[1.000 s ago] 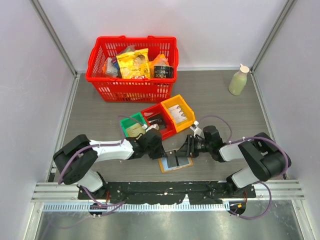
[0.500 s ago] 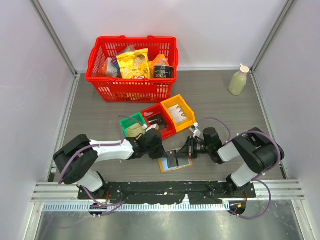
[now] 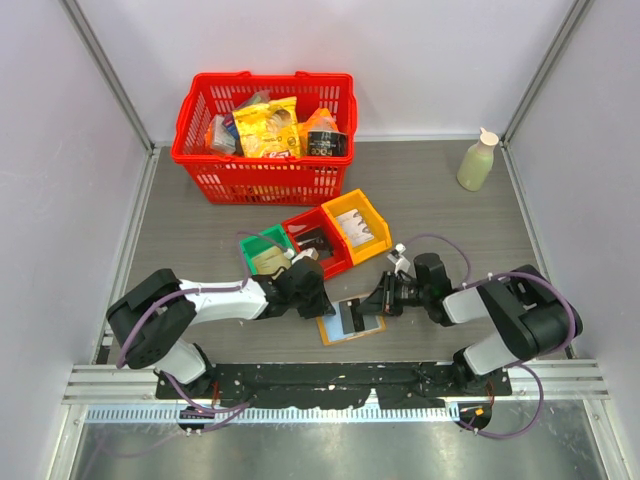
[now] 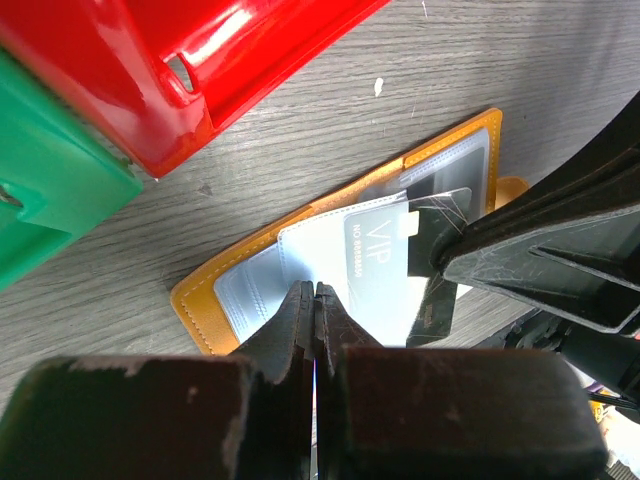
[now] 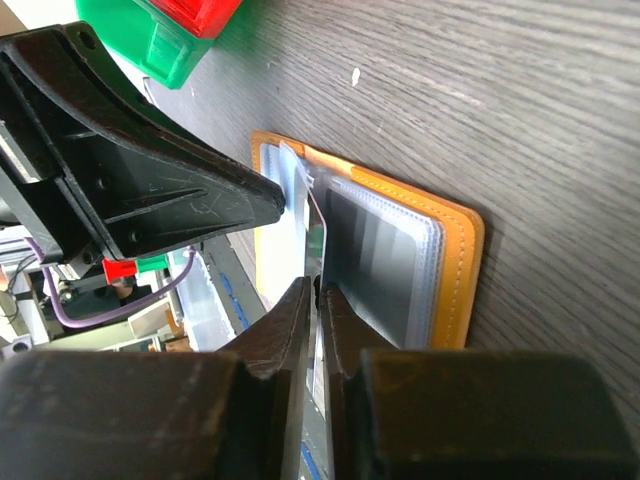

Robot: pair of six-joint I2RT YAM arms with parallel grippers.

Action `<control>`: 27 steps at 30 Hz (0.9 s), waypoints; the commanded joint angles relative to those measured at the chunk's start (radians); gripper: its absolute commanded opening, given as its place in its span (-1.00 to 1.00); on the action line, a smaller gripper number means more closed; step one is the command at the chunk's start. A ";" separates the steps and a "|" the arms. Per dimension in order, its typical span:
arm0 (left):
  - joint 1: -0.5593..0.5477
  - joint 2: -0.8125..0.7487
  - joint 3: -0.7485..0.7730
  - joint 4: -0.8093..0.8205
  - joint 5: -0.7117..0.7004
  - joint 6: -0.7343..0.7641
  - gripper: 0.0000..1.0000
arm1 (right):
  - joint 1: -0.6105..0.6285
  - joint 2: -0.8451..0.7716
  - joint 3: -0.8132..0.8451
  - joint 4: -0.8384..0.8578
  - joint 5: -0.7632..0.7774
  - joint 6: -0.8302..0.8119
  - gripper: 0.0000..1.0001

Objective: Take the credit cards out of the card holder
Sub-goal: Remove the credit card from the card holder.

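The right gripper point(image 5: 317, 290) is clenched on a thin, dark credit card point(image 4: 375, 262). Its own camera sees the card edge-on, as a thin sliver running out from between two scuffed black fingers. The card leads into the card holder point(image 5: 400, 260), a flat tan-orange folder with stitched edges and bluish-grey clear plastic sleeves. The holder lies open on the grey wood-grain table point(image 3: 430, 200), between the two arms.

The left gripper point(image 4: 315, 292) is squeezed fully shut with nothing between its fingers. Its tips press down on a clear sleeve at the holder's other side.

The left wrist and overhead views show the card's face, which is grey and black with "VIP" printed on it. It sits partly out of its sleeve, with its far end under the right gripper's fingertip. The left wrist view also shows glossy corners of the red bin point(image 4: 200, 70) and the green bin point(image 4: 50, 200) just beside the holder.

The overhead view alone shows the wider table:
- A yellow-orange bin point(image 3: 357, 225) sits beside the red one.
- A red lattice basket point(image 3: 262, 178) of packets stands at the back.
- A pale green bottle point(image 3: 477, 160) stands upright, well apart at the back right.
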 commanded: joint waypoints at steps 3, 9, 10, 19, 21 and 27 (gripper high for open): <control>0.004 0.031 -0.027 -0.116 -0.045 0.023 -1.00 | 0.020 0.016 0.037 -0.034 0.012 -0.041 -0.44; 0.004 0.020 -0.035 -0.113 -0.048 0.023 -1.00 | 0.037 0.108 0.020 0.152 -0.005 0.051 -0.38; 0.005 0.017 -0.038 -0.112 -0.050 0.023 -1.00 | 0.037 0.113 0.017 0.161 -0.008 0.052 -0.39; 0.004 0.009 -0.052 -0.101 -0.048 0.019 -1.00 | -0.029 -0.095 0.054 -0.229 0.101 -0.105 -0.99; 0.005 0.011 -0.053 -0.095 -0.044 0.019 -1.00 | -0.039 -0.219 0.094 -0.410 0.177 -0.178 -0.99; 0.005 -0.010 -0.052 -0.089 -0.044 0.028 -1.00 | -0.043 -0.408 0.175 -0.716 0.346 -0.245 -0.99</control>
